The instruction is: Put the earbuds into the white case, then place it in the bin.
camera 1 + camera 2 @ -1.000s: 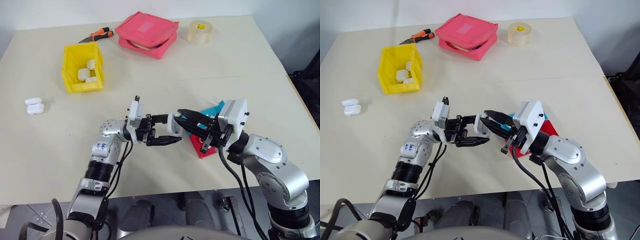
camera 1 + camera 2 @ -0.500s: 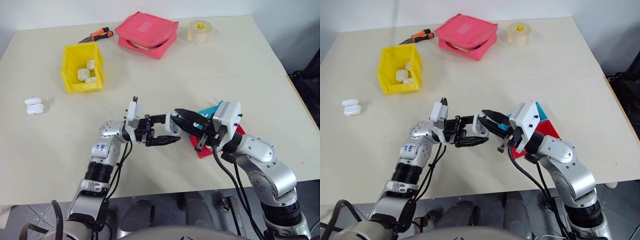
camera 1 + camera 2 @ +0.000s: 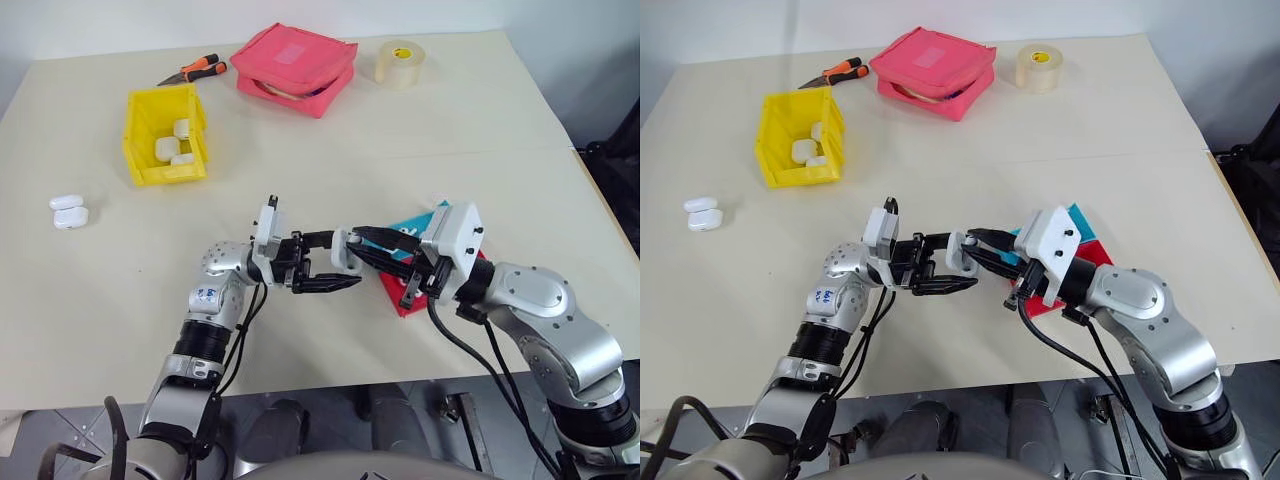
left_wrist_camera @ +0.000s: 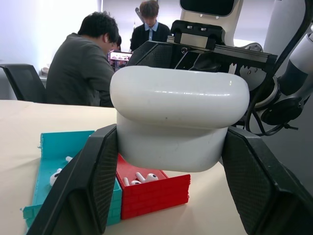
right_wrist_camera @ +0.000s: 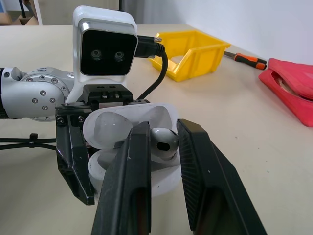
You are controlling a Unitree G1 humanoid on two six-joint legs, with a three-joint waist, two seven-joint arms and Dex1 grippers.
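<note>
- Since the earlier head-camera picture the right arm's elbow has swung outward and its camera block sits a little lower, while the fingertips stay at the case; the left arm has kept its place.
- Left eye view: the left pincer is clamped on the white case, held off the table in front of the robot. The right pincer reaches in from the right, its tips at the case. Behind the right wrist lie a blue tray and a red tray, touching each other.
- Farther back on the left stands the yellow bin with white cases inside. One more white case lies open near the left edge of the table. At the far side are pliers, a pink pouch and a tape roll.
- Left wrist view: the left pincer's two fingers press the lower half of the case from both sides. Beyond it, loose earbuds lie in the red tray, and two more in the blue tray. People sit in the background.
- Right wrist view: the right pincer is narrow, pinching one earbud over the open case, whose lid stands up. The bin sits well behind.
</note>
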